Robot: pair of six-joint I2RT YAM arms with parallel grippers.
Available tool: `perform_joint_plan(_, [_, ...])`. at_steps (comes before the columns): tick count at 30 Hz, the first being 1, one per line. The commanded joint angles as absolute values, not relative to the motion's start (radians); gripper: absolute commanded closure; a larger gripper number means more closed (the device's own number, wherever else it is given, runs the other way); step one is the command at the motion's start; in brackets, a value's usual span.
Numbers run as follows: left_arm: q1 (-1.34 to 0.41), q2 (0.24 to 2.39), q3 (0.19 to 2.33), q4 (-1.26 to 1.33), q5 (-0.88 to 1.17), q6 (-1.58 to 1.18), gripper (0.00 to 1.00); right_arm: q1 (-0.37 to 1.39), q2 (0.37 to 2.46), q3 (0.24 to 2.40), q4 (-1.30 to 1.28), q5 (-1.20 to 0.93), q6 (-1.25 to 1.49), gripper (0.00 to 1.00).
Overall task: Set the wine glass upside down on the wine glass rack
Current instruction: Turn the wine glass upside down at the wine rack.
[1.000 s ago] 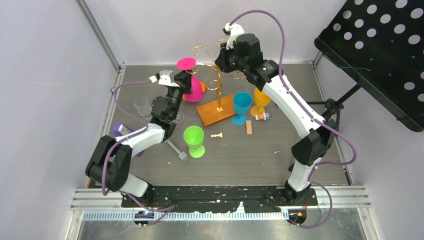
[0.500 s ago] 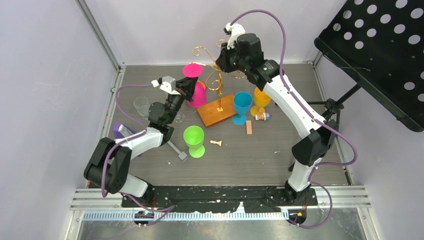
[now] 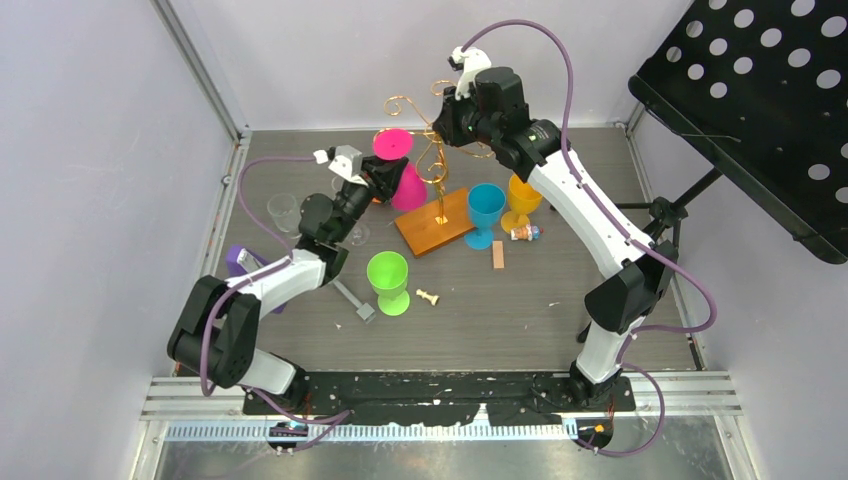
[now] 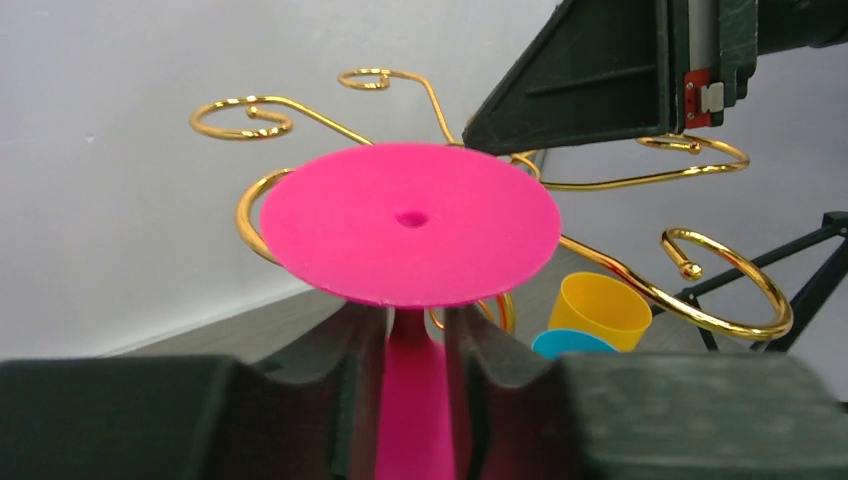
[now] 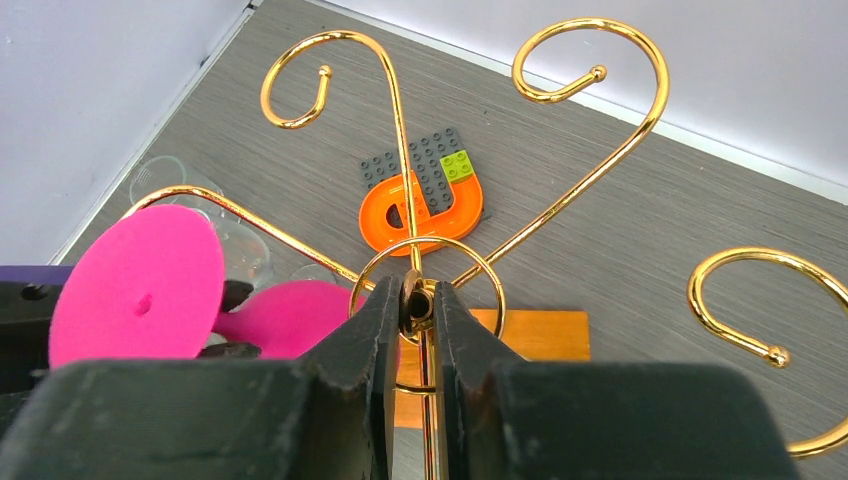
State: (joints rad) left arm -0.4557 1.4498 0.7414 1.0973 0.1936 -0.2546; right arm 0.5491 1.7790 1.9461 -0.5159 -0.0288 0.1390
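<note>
My left gripper (image 3: 383,179) is opening around the stem of a pink wine glass (image 3: 405,180), held upside down with its round foot (image 4: 410,222) up, right beside the gold wire arms of the wine glass rack (image 3: 434,160). In the left wrist view the foot sits level with a curled arm (image 4: 255,205). My right gripper (image 5: 418,300) is shut on the top of the rack's central post (image 5: 413,297). The rack's wooden base (image 3: 432,221) rests on the table. The pink glass also shows in the right wrist view (image 5: 135,285).
A blue glass (image 3: 483,211) and a yellow glass (image 3: 522,200) stand right of the base. A green glass (image 3: 388,280) stands in front, a clear glass (image 3: 284,211) at the left. An orange piece on a grey plate (image 5: 425,195) lies behind. A black perforated stand (image 3: 760,110) is at the right.
My left gripper has carried the pink glass to the right, closer to the rack's arms. The right gripper has stayed on the rack's post.
</note>
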Motion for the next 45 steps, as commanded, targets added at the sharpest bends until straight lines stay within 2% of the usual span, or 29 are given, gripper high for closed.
perform_joint_plan(1, [-0.453, 1.403, 0.79, 1.031, 0.179, -0.237, 0.66, 0.52, 1.786, 1.915, -0.638, 0.014, 0.158, 0.94])
perform_joint_plan(4, [-0.453, 1.388, 0.792, 1.003, 0.17, -0.226, 0.55, 0.52, 1.788, 1.915, -0.638, 0.014, 0.158, 0.95])
perform_joint_plan(8, [-0.453, 1.353, 0.769, 0.986, 0.158, -0.209, 0.46, 0.521, 1.79, 1.917, -0.635, 0.013, 0.157, 0.95])
perform_joint_plan(10, [-0.452, 1.31, 0.742, 0.974, 0.152, -0.204, 0.35, 0.52, 1.791, 1.919, -0.634, 0.014, 0.157, 0.95])
perform_joint_plan(19, [-0.453, 1.147, 0.665, 0.831, 0.151, -0.166, 0.2, 0.521, 1.793, 1.92, -0.63, 0.014, 0.155, 0.95])
perform_joint_plan(24, [-0.453, 1.037, 0.609, 0.727, 0.15, -0.141, 0.16, 0.52, 1.794, 1.921, -0.628, 0.014, 0.156, 0.93])
perform_joint_plan(31, [-0.453, 0.86, 0.608, 0.465, 0.075, -0.151, 0.13, 0.52, 1.781, 1.922, -0.613, 0.013, 0.155, 0.72])
perform_joint_plan(40, [-0.453, 0.672, 0.621, 0.256, -0.106, -0.22, 0.14, 0.52, 1.771, 1.954, -0.598, 0.014, 0.152, 0.6])
perform_joint_plan(45, [-0.452, 0.643, 0.679, 0.1, -0.158, -0.238, 0.15, 0.521, 1.757, 1.992, -0.592, 0.014, 0.151, 0.52])
